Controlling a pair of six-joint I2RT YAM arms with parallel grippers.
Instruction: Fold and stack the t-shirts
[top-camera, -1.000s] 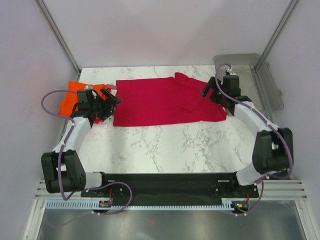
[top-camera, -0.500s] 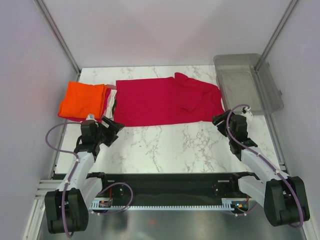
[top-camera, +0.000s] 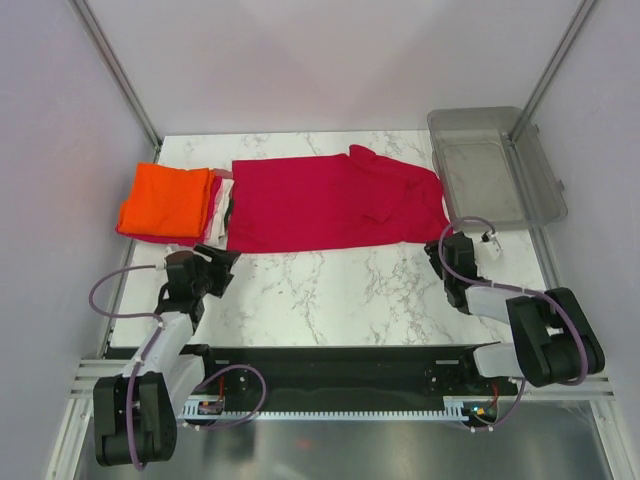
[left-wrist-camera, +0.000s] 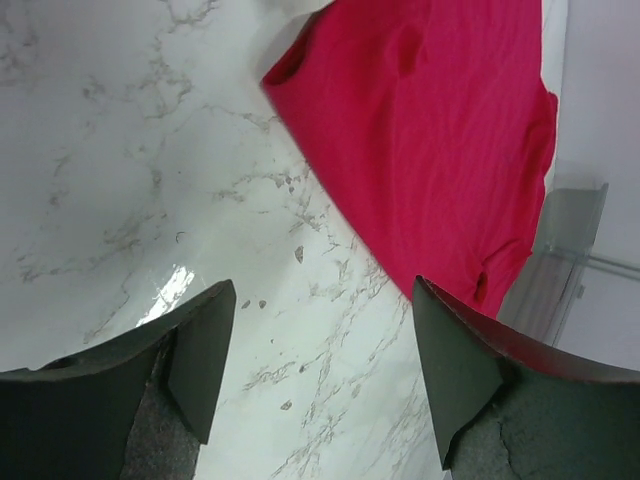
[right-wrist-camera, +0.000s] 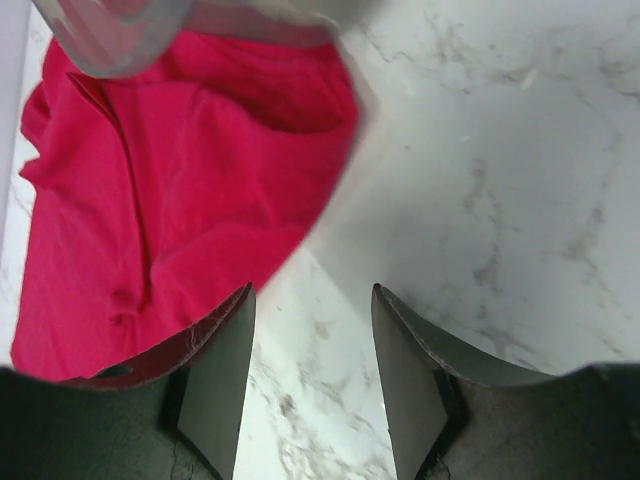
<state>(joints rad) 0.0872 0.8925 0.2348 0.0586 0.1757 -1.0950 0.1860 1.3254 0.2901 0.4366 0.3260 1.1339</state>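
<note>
Folding stands unfinished; left gripper (left-wrist-camera: 322, 287) and right gripper (right-wrist-camera: 313, 290), jaws apart, empty, should next seize the crimson t-shirt (top-camera: 330, 205) hem.

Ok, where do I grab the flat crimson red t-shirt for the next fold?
Probably its two near corners. The crimson red t-shirt lies flat with its near edge free on the marble table, so come from the near side, left gripper at the left corner, right gripper opposite.
</note>
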